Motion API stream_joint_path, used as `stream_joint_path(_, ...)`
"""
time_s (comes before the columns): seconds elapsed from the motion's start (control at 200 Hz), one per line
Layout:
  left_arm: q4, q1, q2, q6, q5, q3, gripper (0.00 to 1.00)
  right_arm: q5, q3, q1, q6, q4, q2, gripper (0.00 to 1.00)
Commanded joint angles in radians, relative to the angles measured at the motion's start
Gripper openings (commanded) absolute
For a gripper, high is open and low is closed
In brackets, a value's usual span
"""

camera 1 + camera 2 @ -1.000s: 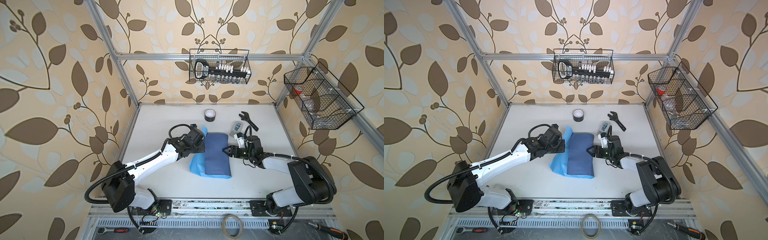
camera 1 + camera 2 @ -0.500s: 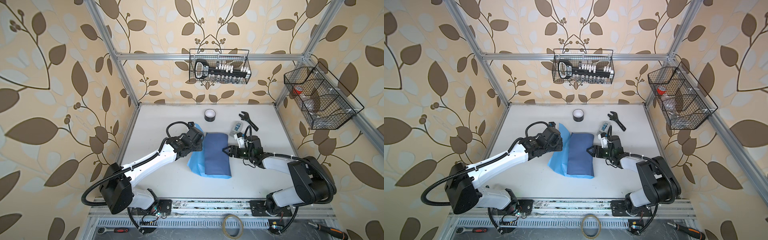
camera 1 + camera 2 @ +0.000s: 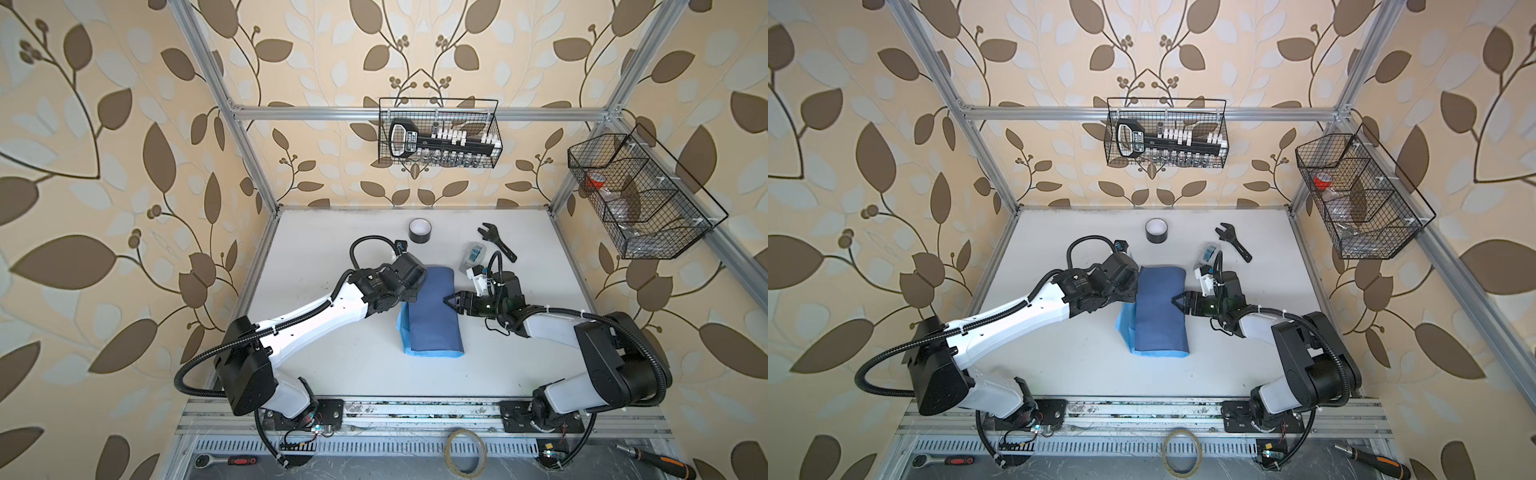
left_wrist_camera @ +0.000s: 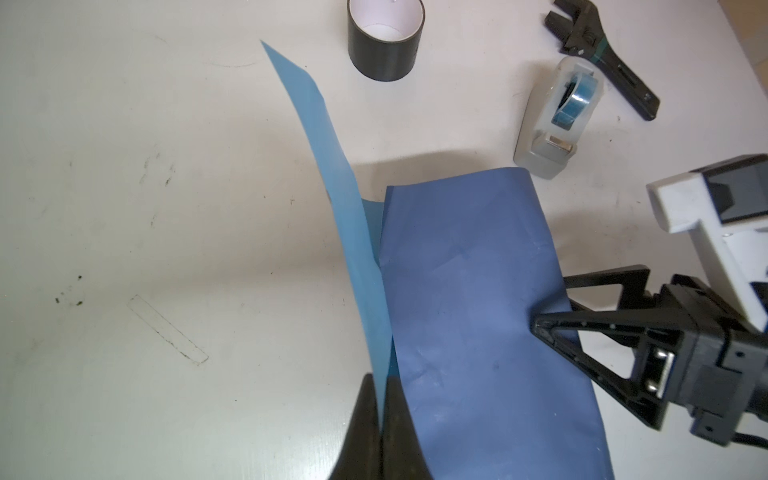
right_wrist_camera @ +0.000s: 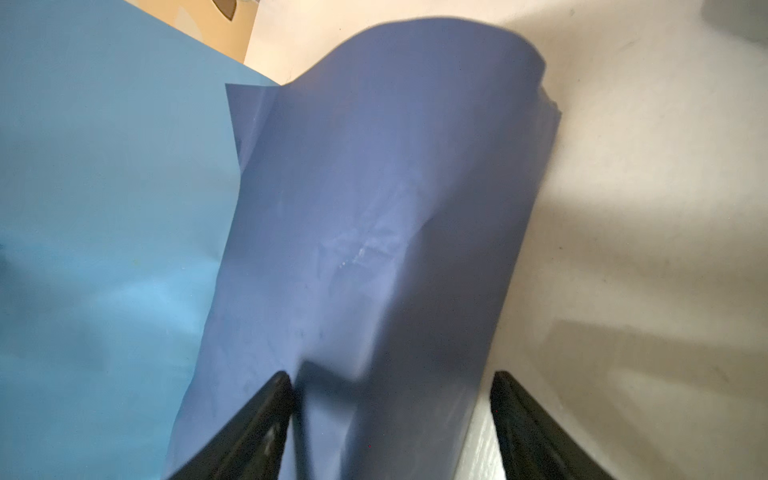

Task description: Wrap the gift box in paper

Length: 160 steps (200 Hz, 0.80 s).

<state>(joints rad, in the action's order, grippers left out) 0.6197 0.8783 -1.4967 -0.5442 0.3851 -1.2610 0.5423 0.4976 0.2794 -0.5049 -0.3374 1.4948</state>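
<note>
One paper (image 3: pixel 432 316) lies folded at the table's (image 3: pixel 332 365) middle, dark face up. Left gripper (image 4: pixel 380 397) is clenched on its raised light-blue flap at the left edge. Right gripper (image 3: pixel 451 300), jaws spread, touches the paper's right edge.

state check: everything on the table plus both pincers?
paper: dark face folded over, light-blue flap raised
left pincer: shut on the paper's light-blue flap
right pincer: open, jaws astride the paper's folded edge
gift box: hidden, none of it shows
black tape roll: standing on end
tape dispenser: blue tape loaded, untouched
adjustable wrench: lying flat, jaws open
</note>
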Motion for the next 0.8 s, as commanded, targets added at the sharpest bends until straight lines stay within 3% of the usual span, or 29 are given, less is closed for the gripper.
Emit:
stream_joint_path(0.0, 0.085, 0.025, -0.045, 0.037, 0.116, -0.075, 0.00, -0.077, -0.039, 0.009, 0.031, 0.148, 0.045, 0.75)
stream_joint_path(0.525, 0.349, 0.108, -0.324, 0.079, 0.250, -0.343, 0.00, -0.076, -0.038, 0.010, 0.031, 0.148, 0.047, 0.75)
stream_joint_path(0.795, 0.317, 0.114, -0.340, 0.101, 0.192, -0.361, 0.00, -0.071, -0.039, 0.011, 0.026, 0.141, 0.055, 0.75)
